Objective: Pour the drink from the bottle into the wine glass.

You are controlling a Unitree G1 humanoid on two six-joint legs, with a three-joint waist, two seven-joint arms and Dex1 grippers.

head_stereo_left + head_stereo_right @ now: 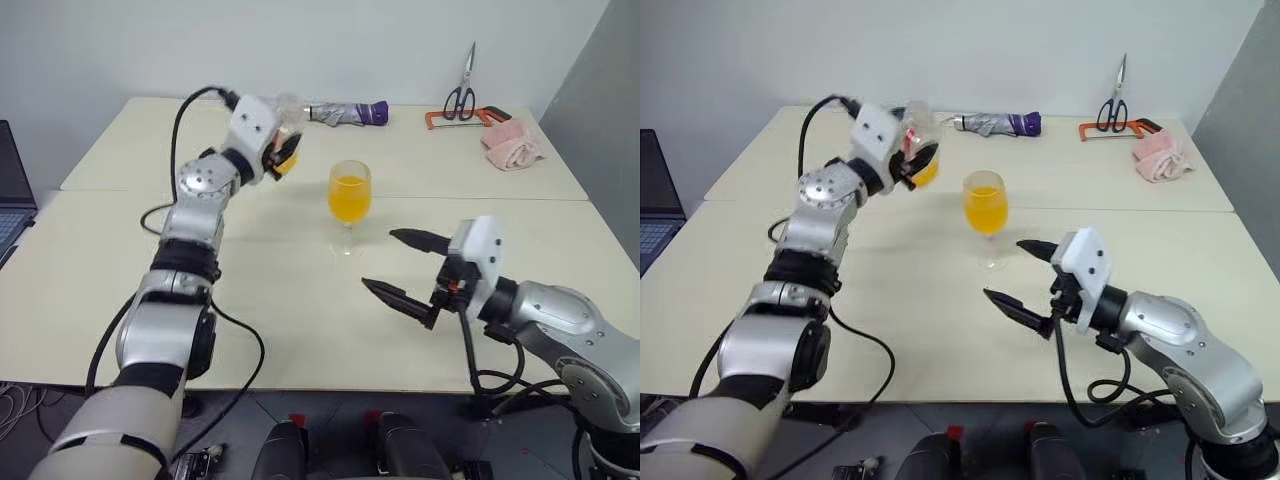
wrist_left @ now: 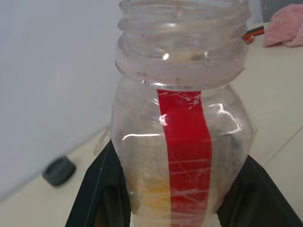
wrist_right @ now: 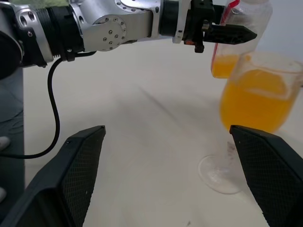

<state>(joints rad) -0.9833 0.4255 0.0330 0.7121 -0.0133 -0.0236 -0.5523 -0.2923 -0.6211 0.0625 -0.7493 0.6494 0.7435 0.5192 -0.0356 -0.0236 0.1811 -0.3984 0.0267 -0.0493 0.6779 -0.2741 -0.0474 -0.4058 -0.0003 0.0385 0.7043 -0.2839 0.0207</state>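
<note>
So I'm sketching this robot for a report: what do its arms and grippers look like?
Both arms are silver-grey metal segments with black joint bands and loose black cables. Each wrist carries a white block. The left gripper and right gripper each have two pointed black fingers.

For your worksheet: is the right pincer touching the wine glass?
Apart. In the left eye view, bare table lies between the right pincer, its fingers wide open, and the wine glass.

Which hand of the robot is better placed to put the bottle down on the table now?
The left hand. It already grips the bottle, upright beside the filled wine glass. The right hand is open and holds nothing.
</note>
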